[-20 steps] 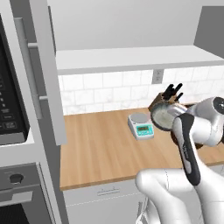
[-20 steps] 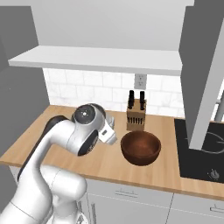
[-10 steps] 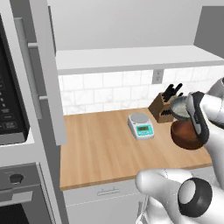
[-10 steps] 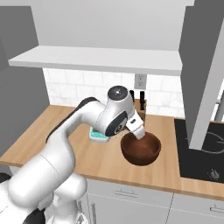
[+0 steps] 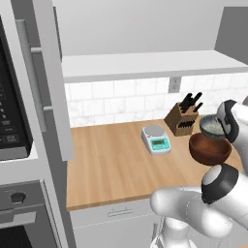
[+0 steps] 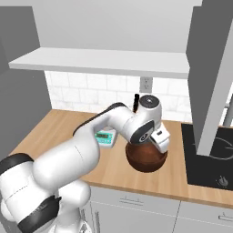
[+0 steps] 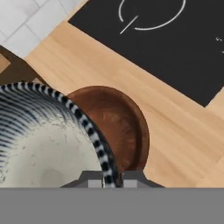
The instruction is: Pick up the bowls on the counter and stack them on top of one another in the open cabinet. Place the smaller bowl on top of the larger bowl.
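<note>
**Grey bowl carried above the brown one, below the cabinet**

The smaller bowl (image 7: 41, 144) is held up off the counter (image 5: 111, 169), its striped rim pinched between the two fingertips (image 7: 93, 180) of the gripper (image 7: 109, 181). In the left base view it hangs just above and behind the larger bowl (image 5: 209, 148), which sits near the counter's right end, just in front of the knife block (image 5: 181, 118) and beside the black cooktop (image 7: 175, 39).

The grip is on the rim alone, so a fast swing could, I judge, tilt the bowl or let it slip, and it would land on or in the brown bowl below. Set down here, it would nest on the counter, not in the open cabinet (image 5: 145, 65).

Compared with a second ago, the arm has swung right: the bowl, then beside the scale (image 5: 156, 139), is now over the brown bowl.
</note>
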Controlling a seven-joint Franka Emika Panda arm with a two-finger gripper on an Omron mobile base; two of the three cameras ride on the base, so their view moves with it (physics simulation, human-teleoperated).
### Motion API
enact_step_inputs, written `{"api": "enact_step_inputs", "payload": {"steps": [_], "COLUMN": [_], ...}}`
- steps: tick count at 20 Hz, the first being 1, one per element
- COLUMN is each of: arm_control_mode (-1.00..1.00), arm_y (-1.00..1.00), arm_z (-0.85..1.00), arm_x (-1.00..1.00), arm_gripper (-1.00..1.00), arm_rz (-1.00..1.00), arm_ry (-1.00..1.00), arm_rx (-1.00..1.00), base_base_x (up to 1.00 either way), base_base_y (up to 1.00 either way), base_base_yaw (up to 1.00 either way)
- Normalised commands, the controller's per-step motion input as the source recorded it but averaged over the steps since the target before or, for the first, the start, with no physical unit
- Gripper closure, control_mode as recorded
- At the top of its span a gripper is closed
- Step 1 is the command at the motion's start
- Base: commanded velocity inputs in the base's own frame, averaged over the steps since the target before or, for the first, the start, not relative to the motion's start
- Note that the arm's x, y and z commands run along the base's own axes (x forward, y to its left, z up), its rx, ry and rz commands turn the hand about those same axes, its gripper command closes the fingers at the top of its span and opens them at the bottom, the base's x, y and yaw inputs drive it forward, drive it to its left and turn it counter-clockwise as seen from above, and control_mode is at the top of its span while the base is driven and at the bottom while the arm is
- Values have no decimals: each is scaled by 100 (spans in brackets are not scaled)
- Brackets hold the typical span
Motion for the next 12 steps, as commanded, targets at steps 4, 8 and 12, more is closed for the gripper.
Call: {"api": "enact_step_inputs", "payload": {"steps": [4, 8, 12], "arm_control_mode": [-100, -100, -100], "arm_y": [-12, 0, 3], "arm_z": [-65, -51, -42], "arm_x": [4, 11, 26], "arm_gripper": [100, 100, 100], "arm_rz": [0, 0, 0], "arm_ry": [0, 0, 0], "arm_rx": [0, 0, 0], "base_base_x": [0, 0, 0], "base_base_y": [0, 0, 0], "base_base_yaw": [0, 0, 0]}}
